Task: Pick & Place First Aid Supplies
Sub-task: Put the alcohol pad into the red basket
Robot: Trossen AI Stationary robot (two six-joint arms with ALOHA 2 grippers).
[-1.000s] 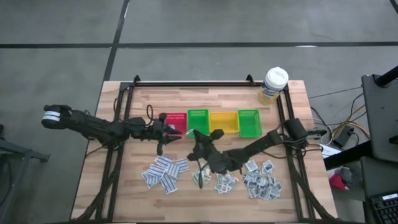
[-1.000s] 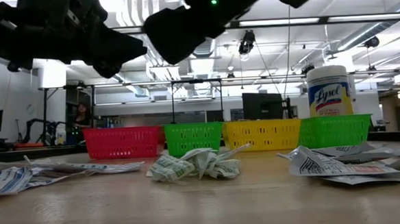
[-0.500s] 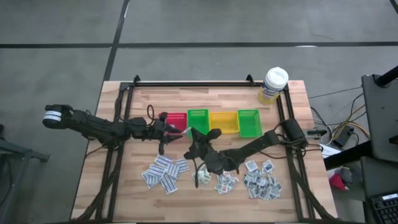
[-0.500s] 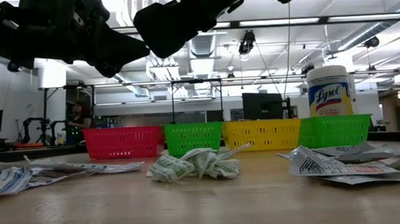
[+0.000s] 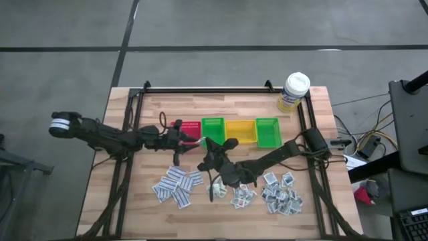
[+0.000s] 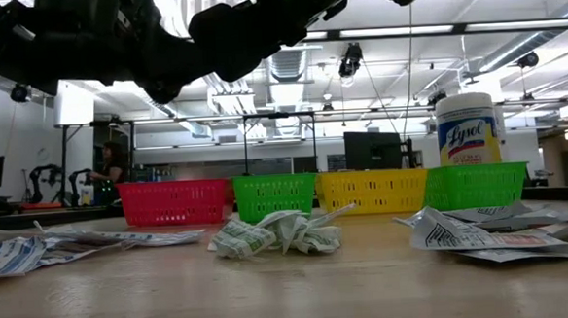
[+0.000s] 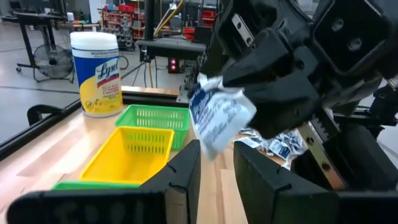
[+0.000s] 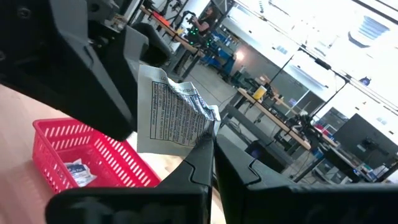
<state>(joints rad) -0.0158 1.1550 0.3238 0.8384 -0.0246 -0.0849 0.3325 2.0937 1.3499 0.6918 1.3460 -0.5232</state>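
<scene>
1. Right gripper (image 8: 208, 146): fingers clenched on a white printed packet (image 8: 171, 115), held in the air above the table (image 5: 221, 104), close to the red bin (image 5: 189, 129).
2. Left gripper (image 7: 216, 158): fingers parted, holding nothing, directly facing the right gripper and the held packet.
3. Red bin: holds one small packet (image 8: 77, 171).
4. Remaining packets: loose groups on the table's near side, below both arms (image 5: 178, 185).
5. Bins: red, green (image 5: 212, 128), yellow (image 5: 241, 130) and green in a row; a yellow-labelled bottle (image 5: 293, 92) stands at the far right corner.
</scene>
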